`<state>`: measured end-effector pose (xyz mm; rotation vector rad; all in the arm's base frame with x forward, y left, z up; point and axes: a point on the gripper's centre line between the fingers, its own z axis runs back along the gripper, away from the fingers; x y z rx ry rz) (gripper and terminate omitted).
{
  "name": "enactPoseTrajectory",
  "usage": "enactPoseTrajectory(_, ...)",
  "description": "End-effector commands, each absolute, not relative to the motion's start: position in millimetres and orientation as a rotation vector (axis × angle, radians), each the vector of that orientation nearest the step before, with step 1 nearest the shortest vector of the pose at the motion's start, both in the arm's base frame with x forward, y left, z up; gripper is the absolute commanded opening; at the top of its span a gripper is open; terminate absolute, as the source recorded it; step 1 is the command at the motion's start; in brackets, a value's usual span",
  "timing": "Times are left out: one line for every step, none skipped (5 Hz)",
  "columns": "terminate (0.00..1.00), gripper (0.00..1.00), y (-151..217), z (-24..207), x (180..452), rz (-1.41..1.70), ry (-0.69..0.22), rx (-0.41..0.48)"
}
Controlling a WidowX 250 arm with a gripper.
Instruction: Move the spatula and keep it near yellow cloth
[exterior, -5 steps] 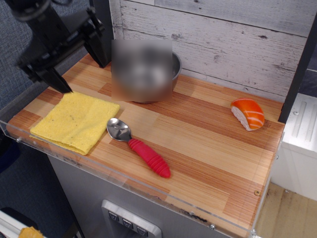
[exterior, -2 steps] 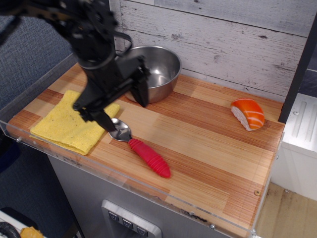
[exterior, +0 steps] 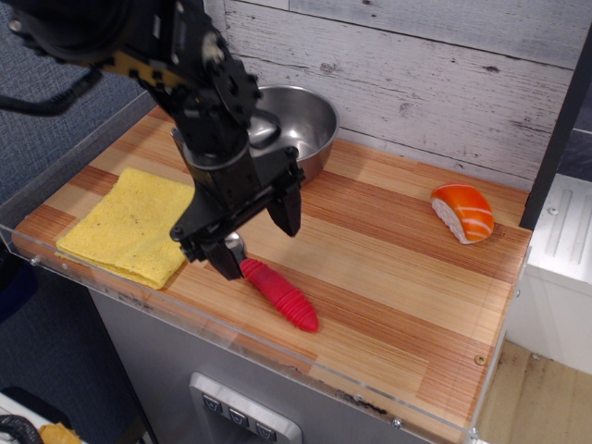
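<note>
On the wooden counter (exterior: 388, 250), the tool (exterior: 256, 236) hangs spread apart over the spatula (exterior: 277, 291).

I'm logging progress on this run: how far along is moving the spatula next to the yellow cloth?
Done: nothing yet; the red-handled, silver-headed spatula still lies on the wooden counter, its head close to the folded pale-yellow cloth. In hand: the black gripper hangs open above the spatula's head, one finger by the handle's top; nothing is grasped. Left: grasping the spatula and moving it nearer the cloth.
</note>
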<state>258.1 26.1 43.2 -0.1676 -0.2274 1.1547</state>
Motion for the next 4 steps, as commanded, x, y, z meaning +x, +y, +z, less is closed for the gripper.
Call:
enactPoseTrajectory(0.00, 1.00, 19.7, 22.2, 260.6, 1.134, -0.209, -0.130)
enactPoseTrajectory(0.00, 1.00, 16.7, 17.3, 261.9, 1.118, -0.199, -0.111)
enactPoseTrajectory(0.00, 0.00, 16.0, 13.2, 258.3, 1.169, -0.206, -0.057)
enactPoseTrajectory(0.00, 0.00, 17.9, 14.6, 257.4, 1.191, -0.226, -0.038)
